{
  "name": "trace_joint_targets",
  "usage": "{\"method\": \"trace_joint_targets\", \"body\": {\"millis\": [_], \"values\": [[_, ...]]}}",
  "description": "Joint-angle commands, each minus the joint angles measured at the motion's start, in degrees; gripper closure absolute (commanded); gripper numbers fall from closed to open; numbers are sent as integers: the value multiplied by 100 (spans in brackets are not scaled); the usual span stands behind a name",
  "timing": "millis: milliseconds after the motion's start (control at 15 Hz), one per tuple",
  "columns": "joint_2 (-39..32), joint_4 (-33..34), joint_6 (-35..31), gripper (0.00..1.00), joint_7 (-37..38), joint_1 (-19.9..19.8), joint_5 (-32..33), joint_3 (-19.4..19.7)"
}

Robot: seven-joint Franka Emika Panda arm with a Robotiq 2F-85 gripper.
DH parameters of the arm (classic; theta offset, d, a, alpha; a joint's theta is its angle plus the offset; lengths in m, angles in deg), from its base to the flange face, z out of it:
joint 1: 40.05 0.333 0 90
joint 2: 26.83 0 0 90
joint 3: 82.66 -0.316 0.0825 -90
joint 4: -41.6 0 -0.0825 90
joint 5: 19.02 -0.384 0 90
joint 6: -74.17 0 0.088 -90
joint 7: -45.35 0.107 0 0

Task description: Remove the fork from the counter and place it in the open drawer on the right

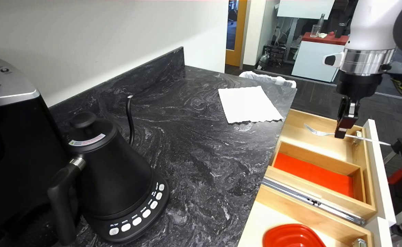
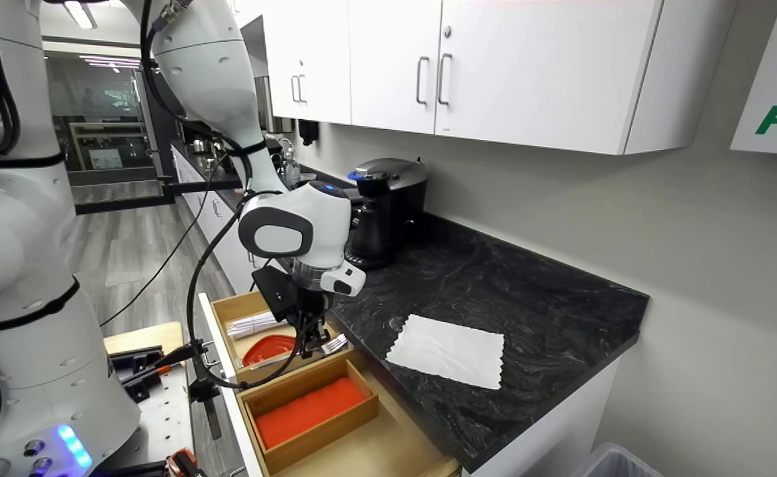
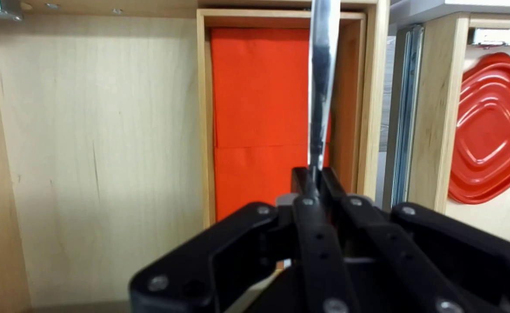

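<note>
One black two-finger pincer (image 3: 315, 180) grips one slender silver metal fork (image 3: 322, 82); beneath the pincer, one open light-wood divided drawer (image 3: 102, 130): good lowering likely needs the fork's whole length inside the flat white front (image 1: 379, 171), with low release

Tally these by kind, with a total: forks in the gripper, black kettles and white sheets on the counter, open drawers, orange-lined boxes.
Forks held in the gripper: 1
Black kettles: 1
White sheets: 1
Open drawers: 2
Orange-lined boxes: 1
Total: 6
</note>
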Motion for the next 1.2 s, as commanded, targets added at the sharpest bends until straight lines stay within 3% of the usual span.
{"method": "trace_joint_targets", "body": {"millis": [0, 533, 600, 733, 1133], "values": [[-97, -63, -286, 96, -51, -43, -118, -166], [-226, -15, -457, 96, -31, -131, -123, -284], [-259, 15, -462, 68, 29, -125, -127, -278], [-296, 44, -498, 62, 6, -139, -153, -290], [-424, 127, -541, 23, 19, -240, -177, -350]]}}
